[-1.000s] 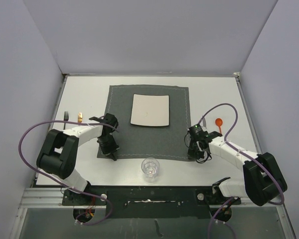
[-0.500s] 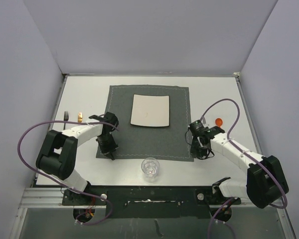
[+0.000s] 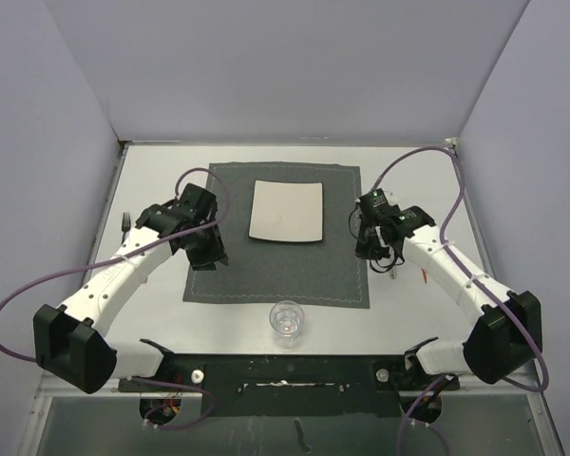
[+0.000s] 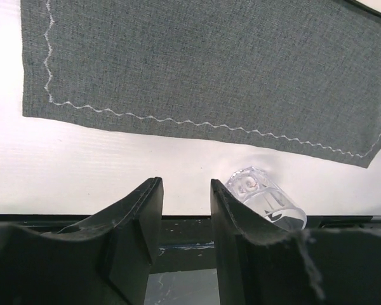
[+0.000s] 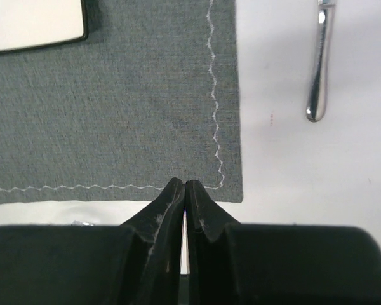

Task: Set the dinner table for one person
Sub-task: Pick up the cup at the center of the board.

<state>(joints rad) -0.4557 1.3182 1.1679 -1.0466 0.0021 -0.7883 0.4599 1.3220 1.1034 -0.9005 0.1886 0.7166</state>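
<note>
We are seeing the large matte white rectangular worktop [image 3: 161, 180] lying beneath both arms, long axis running left to right; left hand [image 4: 185, 216] gaping narrowly, empty; right hand [image 5: 185, 197] pressing fingertips together, empty

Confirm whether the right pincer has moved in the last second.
Yes. The right pincer moved from the placemat's near right corner up along its right edge, and is now about level with the plate.

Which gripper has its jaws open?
The left gripper: its jaws stand apart with a clear gap, holding nothing. The right gripper has its jaws pressed together.
</note>
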